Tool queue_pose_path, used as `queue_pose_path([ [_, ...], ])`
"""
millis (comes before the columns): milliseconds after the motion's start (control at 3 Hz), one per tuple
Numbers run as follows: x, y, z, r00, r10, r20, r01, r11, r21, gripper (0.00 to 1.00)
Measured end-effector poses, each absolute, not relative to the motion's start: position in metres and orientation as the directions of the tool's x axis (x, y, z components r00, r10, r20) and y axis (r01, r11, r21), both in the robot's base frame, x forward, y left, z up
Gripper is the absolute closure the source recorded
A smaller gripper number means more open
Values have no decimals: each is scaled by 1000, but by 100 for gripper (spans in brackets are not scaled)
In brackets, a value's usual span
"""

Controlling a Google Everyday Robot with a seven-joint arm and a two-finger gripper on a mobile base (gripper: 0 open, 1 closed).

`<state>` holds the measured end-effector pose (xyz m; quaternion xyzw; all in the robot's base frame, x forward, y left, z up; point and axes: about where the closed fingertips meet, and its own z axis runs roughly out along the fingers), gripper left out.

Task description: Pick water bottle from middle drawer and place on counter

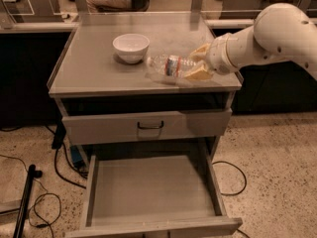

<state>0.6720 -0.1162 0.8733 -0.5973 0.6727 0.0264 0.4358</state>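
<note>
Your gripper (197,63) is reaching in from the right, with its tan fingers (199,74) clamping the base end of the water bottle (168,66). The bottle is lying on its side, cap pointing left, low over the near right part of the table (89,68), just right of the white bowl (131,46). Can't tell if it's touching down. The middle drawer (148,185) is sitting pulled out below.

Clear bottle (168,66), white cap and dark red label band, is seen clasped by the tan-fingered gripper (192,63) of the white arm (277,31) over the matte grey counter (94,71); white bowl (131,46), grey drawer (148,187) and speckled beige floor (277,182) are noted.
</note>
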Motion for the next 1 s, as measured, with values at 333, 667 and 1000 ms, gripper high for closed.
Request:
queue_pose_path([
  [333, 724, -105, 865, 97, -778, -621, -848, 262, -461, 100],
  [667, 749, -108, 856, 79, -783, -617, -859, 260, -440, 100],
  [1000, 761, -129, 851, 19, -796, -605, -851, 305, -428, 100],
])
